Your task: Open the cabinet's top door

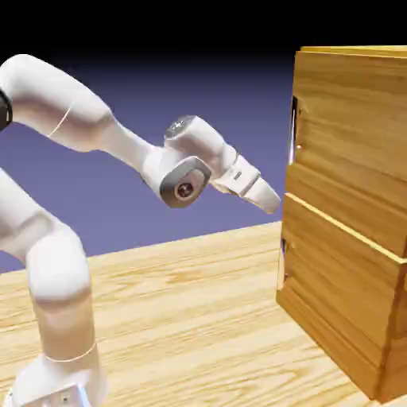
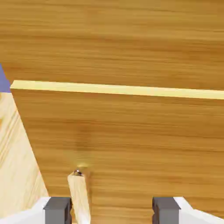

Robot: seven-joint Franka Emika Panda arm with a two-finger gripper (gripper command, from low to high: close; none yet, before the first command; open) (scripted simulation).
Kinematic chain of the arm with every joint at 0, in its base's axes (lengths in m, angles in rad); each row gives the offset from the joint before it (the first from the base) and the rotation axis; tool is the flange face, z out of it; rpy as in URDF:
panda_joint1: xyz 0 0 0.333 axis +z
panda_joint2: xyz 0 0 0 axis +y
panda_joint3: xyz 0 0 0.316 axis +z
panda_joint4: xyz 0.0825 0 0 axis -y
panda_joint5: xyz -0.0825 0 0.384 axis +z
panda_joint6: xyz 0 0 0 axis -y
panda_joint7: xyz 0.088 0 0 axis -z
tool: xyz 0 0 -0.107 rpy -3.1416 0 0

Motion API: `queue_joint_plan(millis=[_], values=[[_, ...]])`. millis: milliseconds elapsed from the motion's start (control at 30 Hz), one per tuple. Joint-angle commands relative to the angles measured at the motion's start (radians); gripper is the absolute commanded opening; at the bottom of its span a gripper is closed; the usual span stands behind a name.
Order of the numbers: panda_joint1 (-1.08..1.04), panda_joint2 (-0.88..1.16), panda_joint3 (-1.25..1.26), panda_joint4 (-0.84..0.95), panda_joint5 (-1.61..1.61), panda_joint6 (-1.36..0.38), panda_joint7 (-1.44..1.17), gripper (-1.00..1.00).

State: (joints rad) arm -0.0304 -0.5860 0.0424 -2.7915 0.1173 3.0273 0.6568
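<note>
The gripper (image 2: pixel 112 210) is released: its two grey fingertips stand wide apart at the bottom of the hand view. In the exterior view it slopes downward toward the exterior view's right, its tip near the cabinet (image 1: pixel 342 215), close to the level of the seam between the two panels.

The lower handle (image 2: pixel 79 197) is located just beside the fingertip at the hand view's left. Its long axis runs mostly up and down in that view, slightly tilted. It is a slim, straight-edged bar with a pale surface and a small shiny mount at its upper end. It sits on the lower panel (image 2: pixel 131 140), beneath a pale, straight strip (image 2: pixel 118 89).

The top door (image 1: pixel 354 143) occupies the upper part of the cabinet, at the exterior view's right. It is a flat wood-grain panel, and its upper handle (image 1: pixel 293 131), a thin, shiny metal bar, stands with its long axis vertical at the panel's left edge in that view. The cabinet is a square-cornered, upright box, warm brown, with streaked grain running across its panels. It stands on the table (image 1: pixel 183 318), a flat surface of lighter, yellowish wood with elongated grain. The arm (image 1: pixel 60 266) has smooth, rounded white housings with grey joint covers.
</note>
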Motion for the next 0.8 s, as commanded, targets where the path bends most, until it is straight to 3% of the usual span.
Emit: queue_joint_plan(millis=[0,767], values=[[-0.016,-0.006,0.016,0.007,0.044,-0.004,-0.031,0.00],[-0.378,-0.142,0.377,0.165,1.044,-0.086,-0.749,0.00]])
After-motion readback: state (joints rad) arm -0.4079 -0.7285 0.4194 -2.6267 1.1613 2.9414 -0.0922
